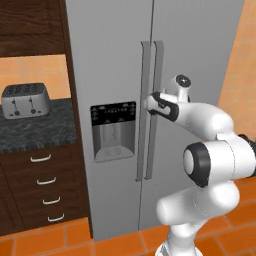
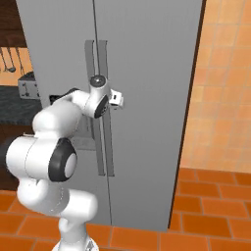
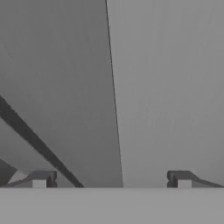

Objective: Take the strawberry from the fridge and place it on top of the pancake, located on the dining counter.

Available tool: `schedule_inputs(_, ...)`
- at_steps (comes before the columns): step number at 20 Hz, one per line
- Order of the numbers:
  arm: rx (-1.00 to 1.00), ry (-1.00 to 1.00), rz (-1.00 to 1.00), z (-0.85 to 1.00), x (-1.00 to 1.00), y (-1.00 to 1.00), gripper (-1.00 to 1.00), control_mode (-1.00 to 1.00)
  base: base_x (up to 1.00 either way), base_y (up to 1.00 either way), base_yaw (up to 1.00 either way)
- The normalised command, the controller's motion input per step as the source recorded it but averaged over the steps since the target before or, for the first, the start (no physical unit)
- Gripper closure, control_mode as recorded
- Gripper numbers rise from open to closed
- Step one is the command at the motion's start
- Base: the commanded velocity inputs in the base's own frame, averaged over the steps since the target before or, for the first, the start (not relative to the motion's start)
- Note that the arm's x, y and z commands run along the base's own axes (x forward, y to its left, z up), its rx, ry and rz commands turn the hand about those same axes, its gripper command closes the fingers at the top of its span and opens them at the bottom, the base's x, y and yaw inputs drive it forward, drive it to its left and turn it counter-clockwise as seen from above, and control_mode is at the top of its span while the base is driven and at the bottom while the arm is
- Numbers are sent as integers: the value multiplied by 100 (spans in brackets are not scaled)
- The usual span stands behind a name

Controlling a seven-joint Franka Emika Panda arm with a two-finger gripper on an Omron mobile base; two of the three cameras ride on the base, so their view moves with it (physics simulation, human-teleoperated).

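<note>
So, left base view: the fridge [image 1: 120,75] stands closed, its two long vertical handles [image 1: 151,110] side by side at the door seam, and my gripper [image 1: 150,103] sits right at them at mid height, fingers hidden behind the wrist. Right base view: same thing, my hand is against the handles, the right door's handle [image 2: 105,98] nearest; a toaster [image 2: 28,87] sits far left on the wall counter. Hand view: my fingertips [image 3: 41,179] are spread wide and hold nothing, the door seam runs up between them, and a dark bar crosses slantwise at lower left, probably a handle, so its long axis isn't squared to my fingers yet. Strawberry is presumably inside, behind the shut doors.
</note>
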Motion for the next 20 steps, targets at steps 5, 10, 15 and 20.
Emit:
schedule_inputs(5, 0, -9, 0, -17, 68, 0, -100, -100, 0, 0, 0)
schedule_inputs(10, 0, -16, 0, -23, 59, -2, -100, -100, 0, 0, 0)
schedule_inputs(15, 0, -12, 0, -6, 9, 0, 100, -100, 0, 0, 0)
schedule_inputs(20, 1, 2, -5, 6, -18, -38, 100, -100, 0, 0, 0)
